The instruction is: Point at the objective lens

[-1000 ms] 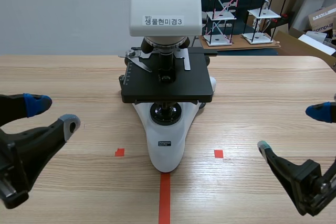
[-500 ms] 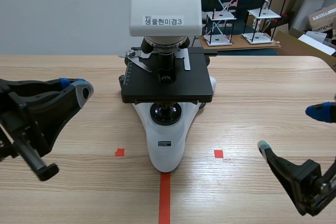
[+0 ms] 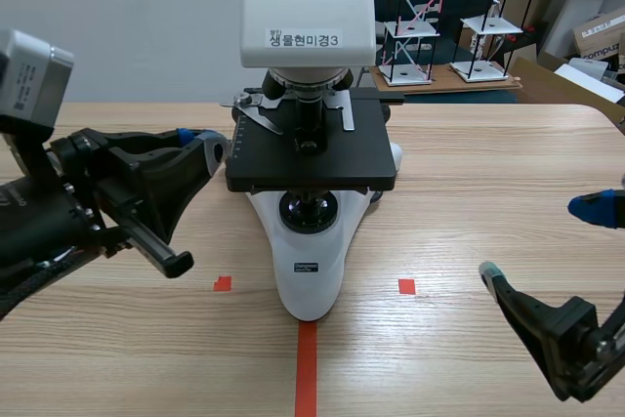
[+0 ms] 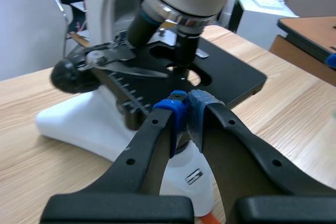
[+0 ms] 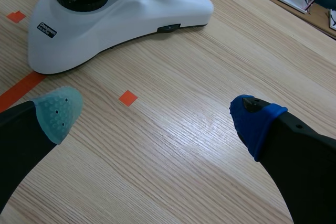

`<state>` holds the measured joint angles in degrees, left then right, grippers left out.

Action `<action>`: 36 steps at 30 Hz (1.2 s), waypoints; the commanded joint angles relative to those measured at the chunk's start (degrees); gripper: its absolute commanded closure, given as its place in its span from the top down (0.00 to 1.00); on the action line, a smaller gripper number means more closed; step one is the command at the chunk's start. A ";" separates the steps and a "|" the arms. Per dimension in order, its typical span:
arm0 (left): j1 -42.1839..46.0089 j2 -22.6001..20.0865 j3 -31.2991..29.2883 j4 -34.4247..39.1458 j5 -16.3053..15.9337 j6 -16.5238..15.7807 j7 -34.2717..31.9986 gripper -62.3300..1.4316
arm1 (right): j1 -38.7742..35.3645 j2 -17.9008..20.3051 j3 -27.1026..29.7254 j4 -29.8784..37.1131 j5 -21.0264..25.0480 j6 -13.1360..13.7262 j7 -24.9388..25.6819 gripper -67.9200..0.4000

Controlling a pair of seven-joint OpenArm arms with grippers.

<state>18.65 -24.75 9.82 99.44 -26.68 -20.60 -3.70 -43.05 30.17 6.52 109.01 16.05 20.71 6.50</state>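
— Where does the objective lens sit?
— The short black objective lens (image 3: 311, 114) hangs under the head of the white-and-black microscope (image 3: 311, 271), right above its flat black stage (image 3: 342, 158), mid-way across the pale wooden surface (image 3: 488, 163).
— And the hands?
— The left hand (image 4: 187, 109) has its fingers pressed together, tips just beside the stage's edge. The right hand (image 5: 155, 115) is spread wide, well apart from the microscope.

Pale wall (image 3: 117, 26) behind — wood-grain table (image 3: 488, 163), cardboard boxes (image 3: 598, 34) (far corner).
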 commanded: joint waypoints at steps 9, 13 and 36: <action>-2.82 2.23 2.84 0.63 1.92 0.52 1.20 0.05 | 0.17 0.44 0.44 1.07 0.66 -0.15 0.92 0.91; -3.67 2.99 4.26 0.63 2.49 0.52 1.90 0.05 | 0.17 0.44 0.44 1.07 0.63 -0.15 1.09 0.91; -8.92 6.14 7.69 -1.55 10.01 4.83 3.63 0.05 | 0.17 0.44 0.44 1.07 0.66 -0.13 1.31 0.91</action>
<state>10.33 -19.03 17.72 98.59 -16.29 -16.03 0.62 -43.05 30.17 6.52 109.01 16.05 20.71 6.59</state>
